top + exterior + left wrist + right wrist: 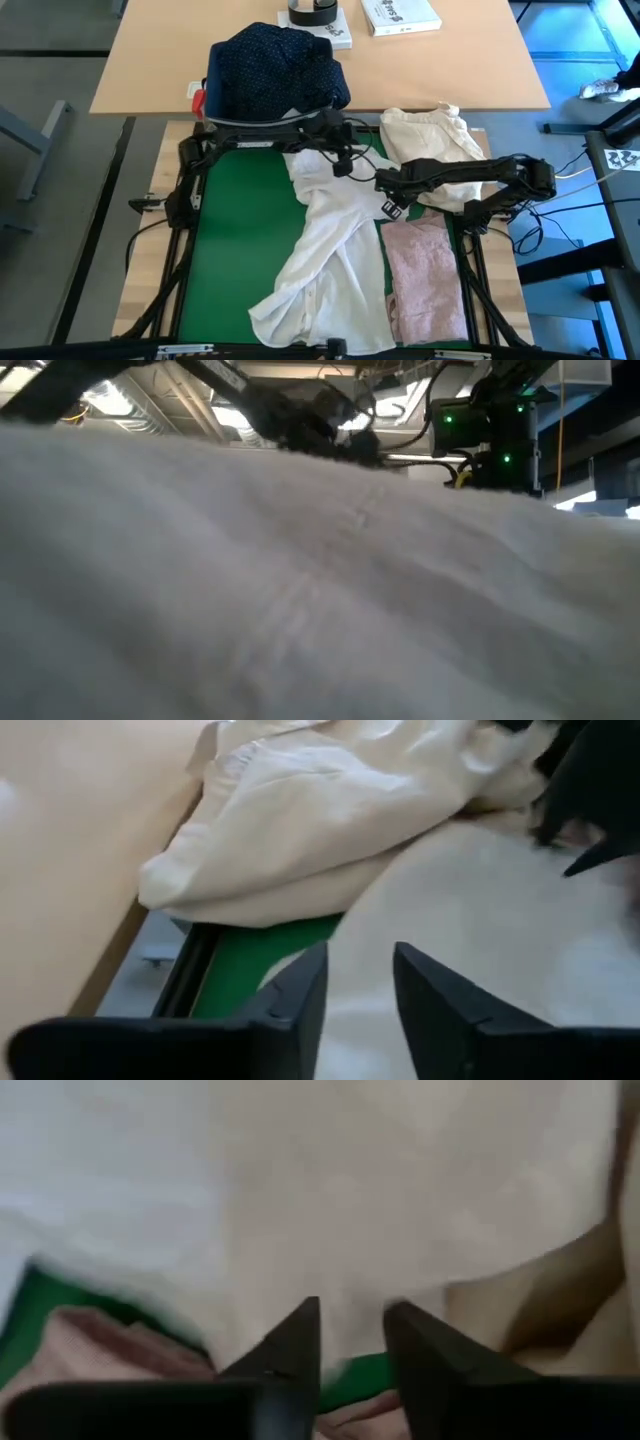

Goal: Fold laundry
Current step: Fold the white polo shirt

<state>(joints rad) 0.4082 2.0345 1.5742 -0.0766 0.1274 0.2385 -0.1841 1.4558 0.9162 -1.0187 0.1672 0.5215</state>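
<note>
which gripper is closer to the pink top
Right. The right gripper hangs just above the pale pink top's far edge; the left gripper is farther back, over the white shirt.

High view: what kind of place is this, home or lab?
Most likely a robotics lab or test workspace, not a home. A green mat sits in a dark frame between two mounted arms, a plain wooden table carries the clothes, and a printed marker tag sits on a dark stand nearby.
</note>
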